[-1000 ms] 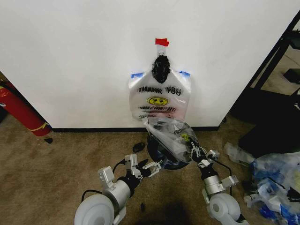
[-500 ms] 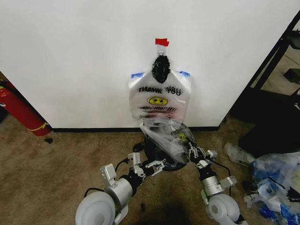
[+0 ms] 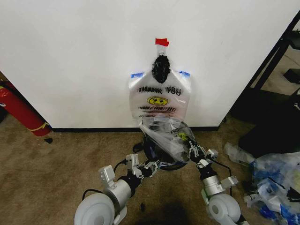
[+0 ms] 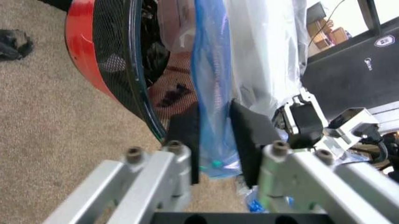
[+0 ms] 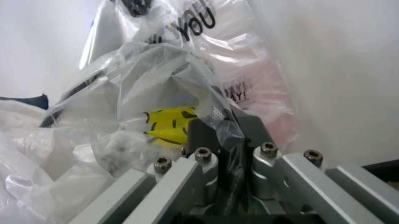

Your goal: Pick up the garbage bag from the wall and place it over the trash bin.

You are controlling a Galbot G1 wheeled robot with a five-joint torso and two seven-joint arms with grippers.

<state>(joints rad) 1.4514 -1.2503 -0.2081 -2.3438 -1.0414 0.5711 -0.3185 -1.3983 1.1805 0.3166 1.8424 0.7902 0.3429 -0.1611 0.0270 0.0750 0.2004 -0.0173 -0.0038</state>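
Observation:
The garbage bag point(image 3: 165, 135), clear crinkly plastic with a bluish tint, is bunched over the trash bin point(image 3: 158, 156), a black mesh bin with a red base point(image 4: 84, 46) standing at the foot of the white wall point(image 3: 84, 56). My left gripper point(image 3: 153, 165) is at the bin's near rim, closing on a blue-tinted strip of the bag point(image 4: 215, 112) between its black pads point(image 4: 185, 140). My right gripper point(image 3: 192, 150) holds the bag's right side, shut on crumpled plastic point(image 5: 227, 135). Most of the bin's opening is hidden under the bag.
A white "THANK YOU" smiley bag point(image 3: 159, 96) hangs on the wall above the bin under red tape point(image 3: 161, 41). A red fire extinguisher point(image 3: 18, 110) leans at the left. A heap of plastic bags point(image 3: 274, 180) and black shelving point(image 3: 276, 61) are on the right.
My left gripper at the bin's rim has nearly closed on the bag's blue-tinted edge. The bag and my right gripper have shifted slightly left, toward the wall.

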